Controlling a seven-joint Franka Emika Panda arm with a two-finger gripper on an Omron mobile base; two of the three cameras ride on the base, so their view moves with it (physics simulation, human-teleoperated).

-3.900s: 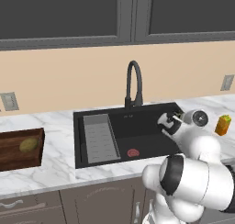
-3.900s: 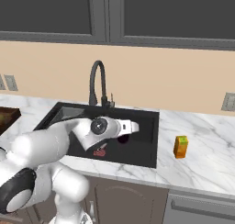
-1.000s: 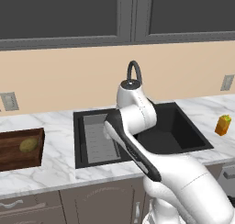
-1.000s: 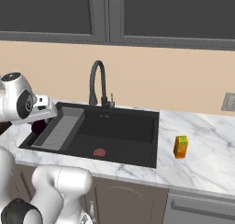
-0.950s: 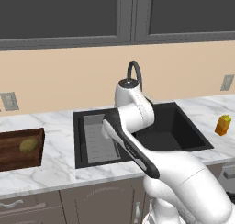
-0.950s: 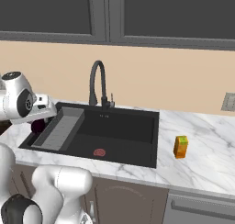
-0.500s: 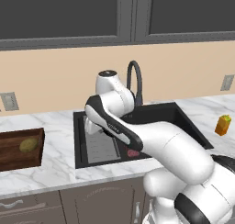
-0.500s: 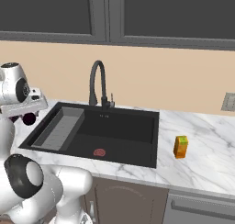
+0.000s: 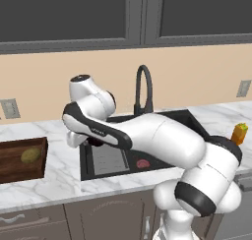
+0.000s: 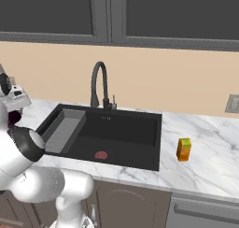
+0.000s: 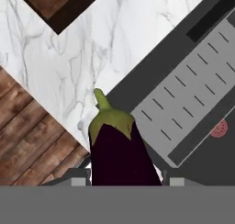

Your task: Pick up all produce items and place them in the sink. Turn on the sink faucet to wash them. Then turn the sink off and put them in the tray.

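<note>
Robot hand carries a purple veggie over the counter

On the left, the dark brown wooden tray (image 9: 19,161) holds the olive-yellow round lump (image 9: 30,155). Next, the hand (image 11: 124,179) pinches the dark purple eggplant with a green cap (image 11: 117,152) above the white marble counter (image 9: 61,167), beside the big black sink (image 10: 116,133).

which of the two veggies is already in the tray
The olive-yellow one, lying in the wooden tray. The purple eggplant is between the gripper's jaws.

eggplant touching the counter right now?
Apart. Hand view: the eggplant sits between the gripper's fingers, carried above the marble counter beside the sink.
</note>
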